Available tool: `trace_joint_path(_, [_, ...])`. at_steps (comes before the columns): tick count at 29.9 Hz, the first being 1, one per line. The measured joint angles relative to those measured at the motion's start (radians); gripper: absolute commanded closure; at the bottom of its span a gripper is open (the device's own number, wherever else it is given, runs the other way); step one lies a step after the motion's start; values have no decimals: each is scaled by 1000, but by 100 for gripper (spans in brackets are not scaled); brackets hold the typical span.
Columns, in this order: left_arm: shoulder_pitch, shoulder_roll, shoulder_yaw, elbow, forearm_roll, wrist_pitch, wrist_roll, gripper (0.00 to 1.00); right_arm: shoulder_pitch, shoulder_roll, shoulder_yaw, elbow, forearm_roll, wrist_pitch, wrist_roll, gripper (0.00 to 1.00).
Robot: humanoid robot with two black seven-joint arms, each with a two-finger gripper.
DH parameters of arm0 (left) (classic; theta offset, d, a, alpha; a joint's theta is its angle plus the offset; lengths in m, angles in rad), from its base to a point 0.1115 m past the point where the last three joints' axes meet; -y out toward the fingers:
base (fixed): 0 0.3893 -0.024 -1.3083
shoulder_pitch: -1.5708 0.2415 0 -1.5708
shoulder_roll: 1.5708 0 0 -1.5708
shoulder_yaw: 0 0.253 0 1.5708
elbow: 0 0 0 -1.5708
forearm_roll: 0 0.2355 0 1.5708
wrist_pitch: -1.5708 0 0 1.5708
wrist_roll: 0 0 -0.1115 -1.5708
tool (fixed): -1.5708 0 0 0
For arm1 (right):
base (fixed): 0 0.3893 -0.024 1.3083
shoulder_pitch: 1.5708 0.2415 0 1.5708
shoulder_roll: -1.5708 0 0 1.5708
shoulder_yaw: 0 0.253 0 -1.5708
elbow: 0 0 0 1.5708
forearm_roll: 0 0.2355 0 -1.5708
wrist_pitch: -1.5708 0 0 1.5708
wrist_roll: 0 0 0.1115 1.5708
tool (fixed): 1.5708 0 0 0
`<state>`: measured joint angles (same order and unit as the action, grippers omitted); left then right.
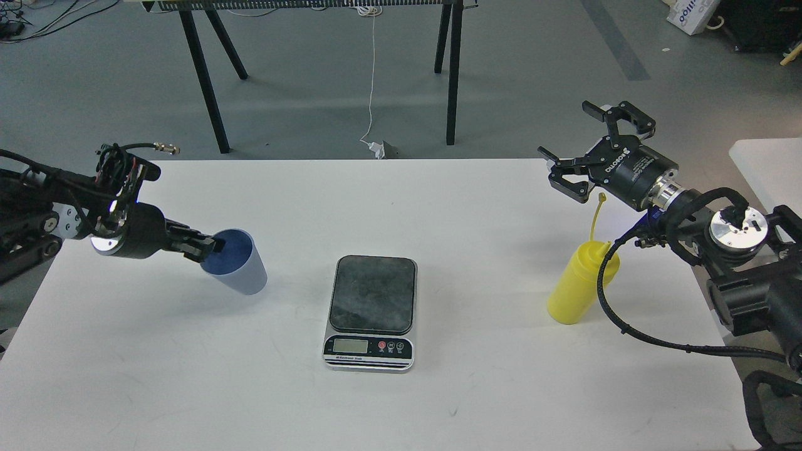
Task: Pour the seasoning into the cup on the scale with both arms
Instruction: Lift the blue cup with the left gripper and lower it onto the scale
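My left gripper (210, 246) is shut on the rim of the pale blue cup (240, 269) and holds it tilted, lifted off the white table (401, 401), its mouth turned toward the gripper. The scale (371, 311) lies at the table's middle with a bare dark plate, to the right of the cup. The yellow seasoning bottle (579, 285) stands upright at the right, its cap strap sticking up. My right gripper (589, 147) is open and empty, above and behind the bottle, apart from it.
A black cable of my right arm (611, 307) hangs against the bottle's right side. Beyond the table's far edge stand black trestle legs (207, 81) and a white cord (371, 94) on the grey floor. A second white surface (764, 163) lies at the far right.
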<state>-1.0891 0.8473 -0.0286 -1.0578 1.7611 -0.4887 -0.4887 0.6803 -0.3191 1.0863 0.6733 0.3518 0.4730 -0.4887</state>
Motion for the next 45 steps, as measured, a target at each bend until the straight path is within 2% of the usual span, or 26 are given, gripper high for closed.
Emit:
trace_joint_path(5, [-92, -70, -3, -1, -83, 0, 0, 98, 3, 0, 2, -3, 0, -5, 0, 1])
trace_joint_path(11, [-104, -214, 2, -5, -99, 0, 0, 98, 31, -1, 3, -14, 0, -12, 0, 1])
trace_joint_path(17, [-88, -293, 11, -5, -92, 0, 0, 98, 59, -2, 1, -53, -1, -13, 0, 1])
trace_joint_path(27, [-53, -365, 75, 7, -88, 0, 0, 97, 61, 1, 0, -57, -1, -13, 0, 1])
trace_joint_path(36, [-33, -388, 97, 83, -88, 1, -1, 97, 57, -1, -1, -57, -1, -13, 0, 1])
trace_joint_path(45, [-30, -385, 98, 99, -88, 0, -1, 97, 50, 0, -1, -57, -1, -11, 0, 1])
